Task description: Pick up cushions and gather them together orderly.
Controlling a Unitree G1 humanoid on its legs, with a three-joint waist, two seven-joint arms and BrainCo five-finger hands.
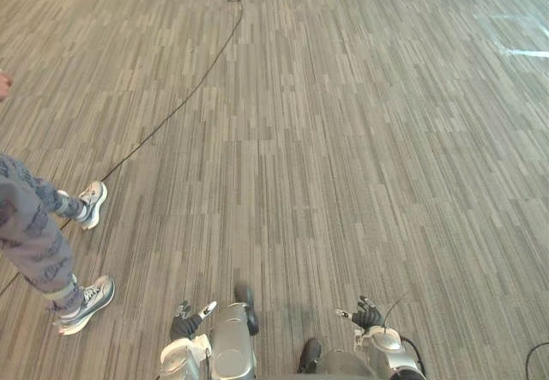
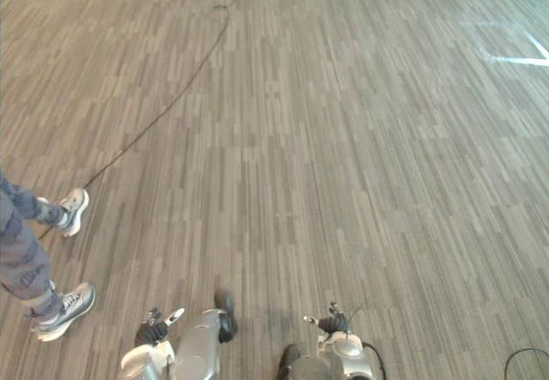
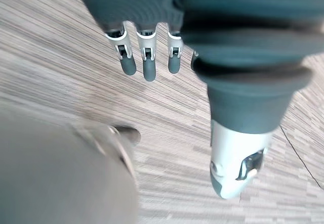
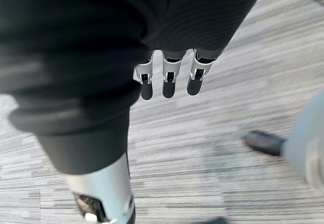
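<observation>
My left hand [image 1: 187, 322] hangs low at the bottom edge of the eye views, just above the grey striped carpet [image 1: 343, 140]. In its wrist view the left hand's fingers [image 3: 147, 64] are straight, the thumb [image 3: 235, 166] stands apart, and nothing is held. My right hand [image 1: 367, 315] hangs at the same height, a little to the right. Its fingers [image 4: 168, 80] also point straight down at the carpet, and it holds nothing.
A person stands at the left, in grey patterned trousers [image 1: 30, 234] and pale sneakers [image 1: 90, 204] [image 1: 86, 304]. A thin black cable [image 1: 184, 97] runs across the floor from the far middle to the person's feet. A white line [image 1: 525, 52] marks the carpet at the far right.
</observation>
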